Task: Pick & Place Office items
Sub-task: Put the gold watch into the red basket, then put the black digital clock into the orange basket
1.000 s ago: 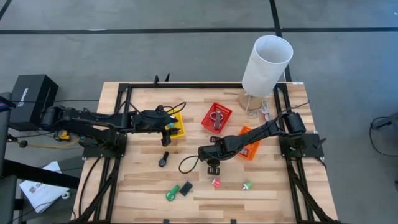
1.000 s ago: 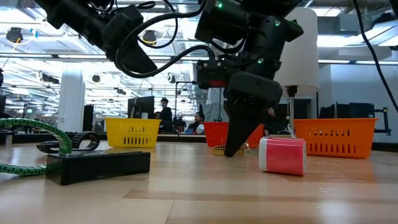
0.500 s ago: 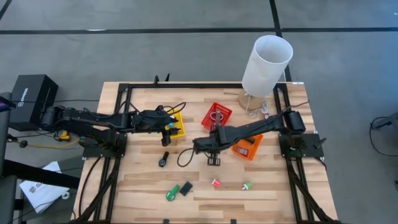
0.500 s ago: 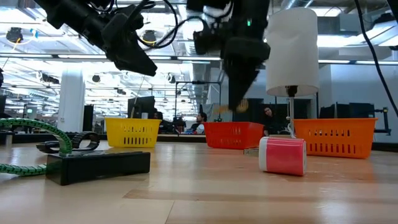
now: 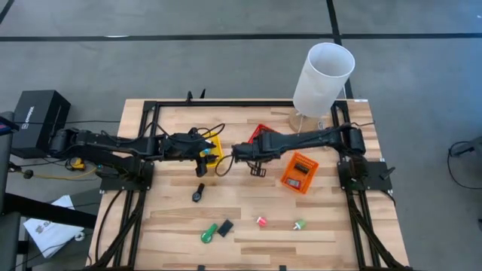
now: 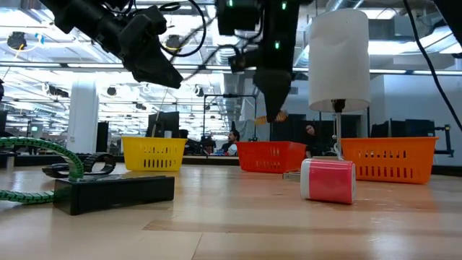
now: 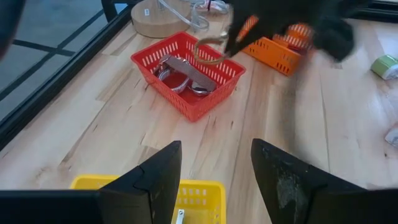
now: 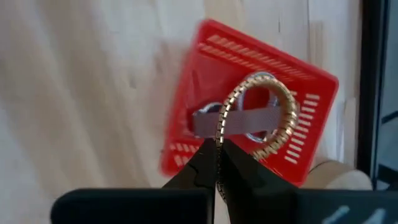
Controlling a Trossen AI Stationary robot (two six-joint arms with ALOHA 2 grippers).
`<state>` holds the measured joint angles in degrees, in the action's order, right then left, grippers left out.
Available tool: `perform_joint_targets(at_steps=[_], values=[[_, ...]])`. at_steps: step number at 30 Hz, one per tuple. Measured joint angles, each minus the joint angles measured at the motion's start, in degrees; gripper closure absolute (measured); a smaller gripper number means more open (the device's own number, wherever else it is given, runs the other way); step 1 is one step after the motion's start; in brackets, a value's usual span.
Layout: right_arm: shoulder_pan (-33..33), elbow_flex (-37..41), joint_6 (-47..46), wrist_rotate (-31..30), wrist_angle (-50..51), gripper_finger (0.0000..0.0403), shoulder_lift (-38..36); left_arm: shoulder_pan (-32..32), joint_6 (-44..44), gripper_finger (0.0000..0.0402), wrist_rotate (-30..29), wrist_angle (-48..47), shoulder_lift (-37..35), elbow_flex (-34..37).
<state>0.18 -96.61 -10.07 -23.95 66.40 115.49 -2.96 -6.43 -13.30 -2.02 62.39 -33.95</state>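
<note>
My right gripper point(image 8: 218, 144) is shut on a gold-coloured ring point(image 8: 261, 112) and hangs in the air at the red bin point(image 8: 205, 56); it also shows in the high view point(image 5: 257, 167) and the low view point(image 6: 274, 110). The red bin point(image 7: 186, 74) holds metal watches or bracelets. My left gripper point(image 7: 214, 174) is open and empty above the yellow bin point(image 5: 215, 150). Small items lie on the near table: a black one point(image 5: 198, 193), a green one point(image 5: 208, 235), a black block point(image 5: 225, 226), a pink-red one point(image 5: 261, 221) and a green-white one point(image 5: 299, 224). My right gripper pinches the gold ring's rim point(image 8: 219, 134) at one spot between its two fingertips. The rest of the ring stands out free beyond the fingers. The ring is lifted clear of the table, above the level of the bin rims point(image 6: 281, 115).
An orange bin point(image 5: 300, 173) stands right of the red one. A tall white cylinder point(image 5: 324, 71) on a wooden base stands at the far right. A black frame point(image 5: 151, 105) runs round the table. In the low view a green cord point(image 6: 43, 148) lies at the left.
My right gripper has risen from the table's middle with the gold ring and gone toward the far edge, to the red bin. The ring has gone from the table top to hanging clear in the air. The orange bin, which the arm covered, now shows.
</note>
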Motion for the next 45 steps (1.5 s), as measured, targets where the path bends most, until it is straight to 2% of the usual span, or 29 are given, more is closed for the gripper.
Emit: perform_joint_targets(at_steps=[2, 5, 14, 21, 30, 38, 45], values=[[-1.8, 1.6, 0.0, 1.3, -2.0, 0.0397, 0.0, 0.0, -0.2, 0.0214, 0.0, 0.0, 0.0, 0.0], [-4.0, 3.9, 0.0, 6.7, -3.7, 0.0396, 0.0, 0.0, -0.2, 0.0214, 0.0, 0.0, 0.0, 0.0], [-4.8, 6.9, 1.6, 11.9, -8.8, 0.0385, 0.0, 0.0, -0.3, 0.0214, 0.0, 0.0, 0.0, 0.0], [-4.4, 6.9, 4.1, 12.1, -10.0, 0.0337, 0.0, 0.0, -0.5, 0.0214, -0.1, 0.0, 0.0, 0.0], [-4.2, 7.0, 1.7, 11.9, -9.4, 0.027, 0.0, 0.0, -0.5, 0.0214, -0.1, 0.0, 0.0, 0.0], [-2.2, 1.2, -4.1, 12.1, 1.9, 0.0247, 0.0, 0.0, -0.5, 0.0214, -0.1, 0.0, 0.0, 0.0], [3.2, -4.5, -5.4, 12.0, 11.8, 0.0239, 0.0, 0.0, -0.5, 0.0214, -0.1, 0.0, 0.0, 0.0]])
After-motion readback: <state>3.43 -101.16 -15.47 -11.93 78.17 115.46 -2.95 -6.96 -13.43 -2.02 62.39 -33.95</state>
